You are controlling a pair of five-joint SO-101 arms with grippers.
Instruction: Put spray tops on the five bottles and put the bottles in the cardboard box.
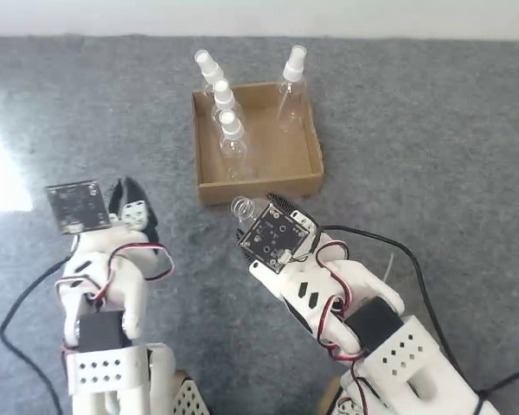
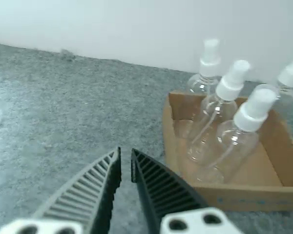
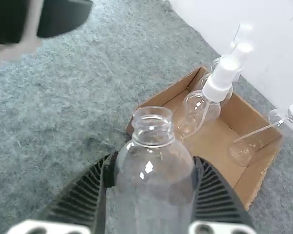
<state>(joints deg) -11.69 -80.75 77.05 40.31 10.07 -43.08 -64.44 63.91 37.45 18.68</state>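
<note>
Right wrist view looks down the right gripper (image 3: 152, 165), whose jaws pinch the uncapped bottle (image 3: 154, 185) by its clear body. One ribbed finger sits on each side, and the open neck sticks out past the fingertips towards the cardboard box (image 3: 216, 144). In the high view that bottle's neck is just short of the box's near wall, above the grey carpet (image 1: 415, 156). The box is open at the top and holds upright bottles with white spray tops. The right-hand bottle (image 1: 290, 104) stands towards the far right corner, and the front bottle (image 1: 235, 154) and middle bottle (image 1: 221, 108) stand in a line along the left wall. A rear bottle (image 1: 206, 62), also with a spray top, stands at the far left corner; whether it is inside the box or just behind it cannot be told. The left gripper (image 2: 126, 155) hangs over the carpet well to the left of the box, its jaws drawn nearly together with only a thin slit between them and nothing in it.
</note>
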